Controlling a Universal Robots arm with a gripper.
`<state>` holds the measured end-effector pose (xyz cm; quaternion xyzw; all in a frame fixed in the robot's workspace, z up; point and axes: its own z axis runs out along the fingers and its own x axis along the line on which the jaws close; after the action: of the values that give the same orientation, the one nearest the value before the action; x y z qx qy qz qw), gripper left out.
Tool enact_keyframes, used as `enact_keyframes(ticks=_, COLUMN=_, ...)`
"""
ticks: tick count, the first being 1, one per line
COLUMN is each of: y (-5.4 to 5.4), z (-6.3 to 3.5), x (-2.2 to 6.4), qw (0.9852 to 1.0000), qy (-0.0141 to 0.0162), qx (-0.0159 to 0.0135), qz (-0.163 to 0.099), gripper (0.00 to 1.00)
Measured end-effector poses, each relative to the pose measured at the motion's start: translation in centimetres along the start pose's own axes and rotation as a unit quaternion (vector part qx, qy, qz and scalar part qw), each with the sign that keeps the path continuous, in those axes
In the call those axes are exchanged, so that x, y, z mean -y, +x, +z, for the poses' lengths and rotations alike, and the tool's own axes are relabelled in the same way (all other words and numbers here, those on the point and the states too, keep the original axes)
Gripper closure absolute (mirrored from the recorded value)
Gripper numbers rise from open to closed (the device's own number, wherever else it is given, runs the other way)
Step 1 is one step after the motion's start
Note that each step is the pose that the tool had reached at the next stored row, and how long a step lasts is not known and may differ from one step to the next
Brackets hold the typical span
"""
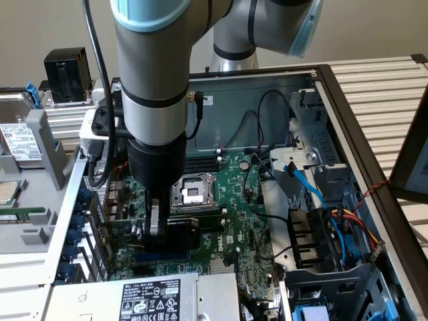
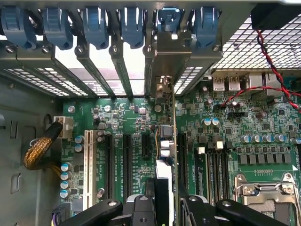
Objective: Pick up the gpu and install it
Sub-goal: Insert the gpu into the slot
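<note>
Wrist view showed the gripper (image 2: 164, 207) closed on the gpu (image 2: 165, 155), held edge-on above the motherboard (image 2: 235, 122), its silver bracket (image 2: 170, 59) up against the slot openings at the case's rear wall. To my eye the card could miss its slot (image 2: 181, 155) if tilted, or the bracket might snag a blue latch (image 2: 170, 19).

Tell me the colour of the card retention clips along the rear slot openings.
Blue. The retention clips show best in the wrist view, above the slot brackets.
</note>
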<state>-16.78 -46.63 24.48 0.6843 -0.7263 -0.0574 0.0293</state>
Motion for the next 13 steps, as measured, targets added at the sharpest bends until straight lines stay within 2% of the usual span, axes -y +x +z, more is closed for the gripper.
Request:
enact_keyframes(ticks=7, y=0.0, z=0.03, x=0.0, qw=1.0, qy=0.0, qx=-0.0028, qz=0.0, gripper=0.72)
enact_keyframes(ticks=13, y=-0.13, z=0.07, x=-0.01, qw=1.0, qy=0.0001, qx=-0.0033, qz=0.0, gripper=0.72)
